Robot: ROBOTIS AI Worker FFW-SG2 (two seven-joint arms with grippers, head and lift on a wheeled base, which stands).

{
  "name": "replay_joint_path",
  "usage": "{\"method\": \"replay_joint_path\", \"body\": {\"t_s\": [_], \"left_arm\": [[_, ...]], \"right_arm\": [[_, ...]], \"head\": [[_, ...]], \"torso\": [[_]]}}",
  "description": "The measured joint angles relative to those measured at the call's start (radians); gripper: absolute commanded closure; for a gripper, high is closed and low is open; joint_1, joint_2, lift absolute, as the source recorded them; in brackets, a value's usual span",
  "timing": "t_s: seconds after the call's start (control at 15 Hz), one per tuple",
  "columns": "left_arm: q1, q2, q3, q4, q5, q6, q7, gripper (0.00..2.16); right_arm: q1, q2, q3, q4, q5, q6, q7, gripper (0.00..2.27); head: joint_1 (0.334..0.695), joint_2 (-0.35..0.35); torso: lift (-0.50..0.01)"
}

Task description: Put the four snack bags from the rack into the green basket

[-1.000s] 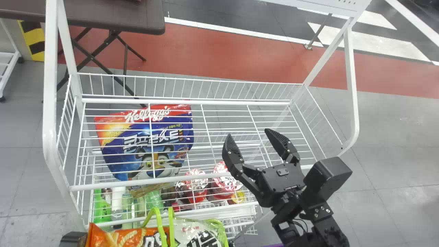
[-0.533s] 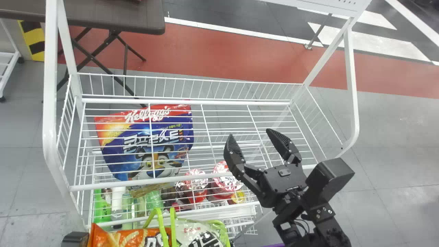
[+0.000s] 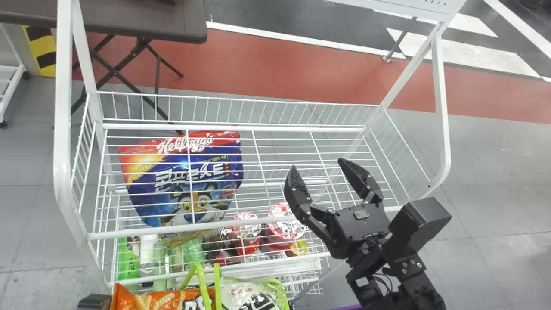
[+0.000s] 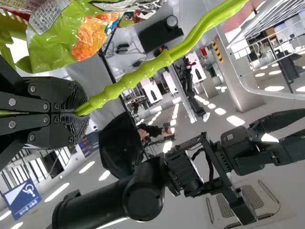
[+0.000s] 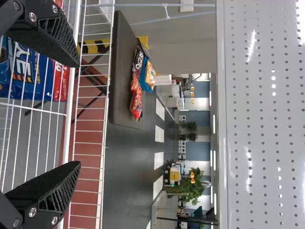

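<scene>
- Left pincer (image 4: pixel 71 112) clamped on the green handle (image 4: pixel 143 70); keep the basket (image 4: pixel 10 23) level so its snack bags (image 3: pixel 148 299) don't spill.
- Right pincer (image 3: pixel 318 163) spread, empty, by the rack (image 3: pixel 241 128); probably best drawn clear.

"How's the light?"
"Bright. In the left wrist view it comes from rows of ceiling lights (image 4: pixel 235 120), glaring as white strips."
"Any shine?"
"Plenty. The green basket handle (image 4: pixel 143 70) carries glossy highlights, and the perforated panel (image 5: pixel 288 143) in the right wrist view has white streaks and spots."
"And the head view?"
"Evenly lit mostly, with a pale sheen on the grey floor (image 3: pixel 495 181), a dimmer patch at lower right, and glints on the red-and-white lids (image 3: pixel 284 221)."
</scene>
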Motion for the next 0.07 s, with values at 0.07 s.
{"method": "replay_joint_path", "body": {"t_s": [0.07], "left_arm": [[0.002, 0.0, 0.001, -0.001, 0.0, -0.001, -0.001, 2.13]], "right_arm": [[0.001, 0.001, 0.0, -0.002, -0.001, 0.0, 0.0, 0.09]], "head": [[0.695, -0.35]], "torso": [[-0.006]]}}
